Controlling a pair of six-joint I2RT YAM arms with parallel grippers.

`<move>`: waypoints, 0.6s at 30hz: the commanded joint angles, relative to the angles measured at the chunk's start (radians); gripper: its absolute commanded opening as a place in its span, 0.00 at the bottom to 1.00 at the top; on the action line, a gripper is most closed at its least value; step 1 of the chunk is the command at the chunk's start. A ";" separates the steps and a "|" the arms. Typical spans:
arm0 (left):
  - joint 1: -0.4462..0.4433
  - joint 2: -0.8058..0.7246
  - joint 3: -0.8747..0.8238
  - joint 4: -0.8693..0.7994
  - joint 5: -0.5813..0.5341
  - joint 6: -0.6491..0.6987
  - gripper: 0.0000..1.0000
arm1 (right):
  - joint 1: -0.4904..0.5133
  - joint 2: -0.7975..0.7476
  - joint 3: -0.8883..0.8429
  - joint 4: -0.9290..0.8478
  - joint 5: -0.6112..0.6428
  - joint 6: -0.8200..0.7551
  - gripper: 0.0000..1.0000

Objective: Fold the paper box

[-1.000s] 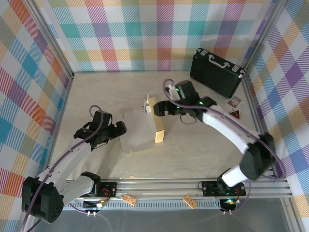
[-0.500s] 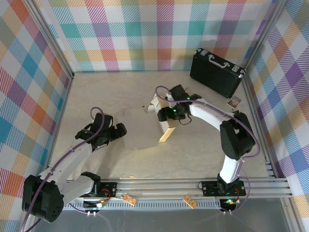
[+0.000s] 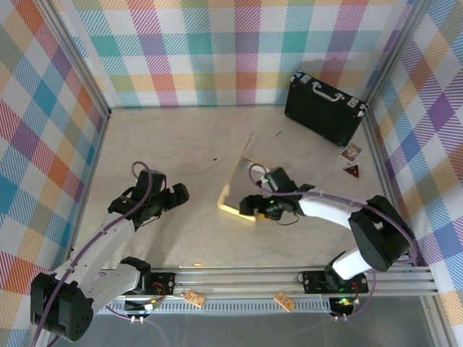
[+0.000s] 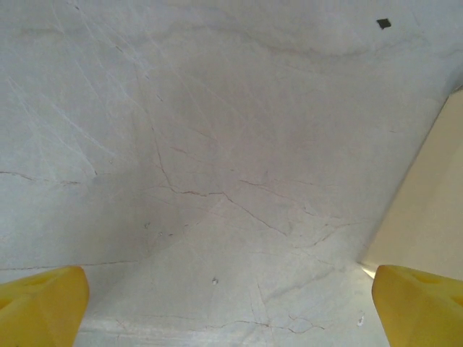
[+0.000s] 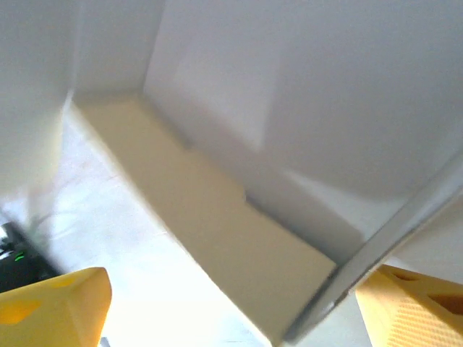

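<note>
I think I am standing up a wall of the paper box, well apart from the black briefcase, with my left gripper and right gripper both spread wide; next I should pinch that wall.

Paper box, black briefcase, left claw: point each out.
paper box (image 3: 241, 179), top external view, its pale panel.
black briefcase (image 3: 320, 114), top external view, its front face.
left claw (image 4: 231, 311), left wrist view, between its yellow fingertips.
</note>
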 commanded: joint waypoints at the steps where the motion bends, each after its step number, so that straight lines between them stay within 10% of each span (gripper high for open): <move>1: 0.011 -0.039 0.042 -0.063 -0.015 0.024 1.00 | 0.049 -0.025 -0.039 0.152 -0.012 0.205 0.90; 12: 0.010 -0.072 -0.010 -0.037 0.055 0.010 0.95 | 0.023 -0.323 0.067 -0.410 0.271 -0.202 0.88; 18: -0.004 -0.045 -0.073 0.094 0.205 -0.049 0.84 | -0.221 -0.305 0.138 -0.339 0.324 -0.345 0.54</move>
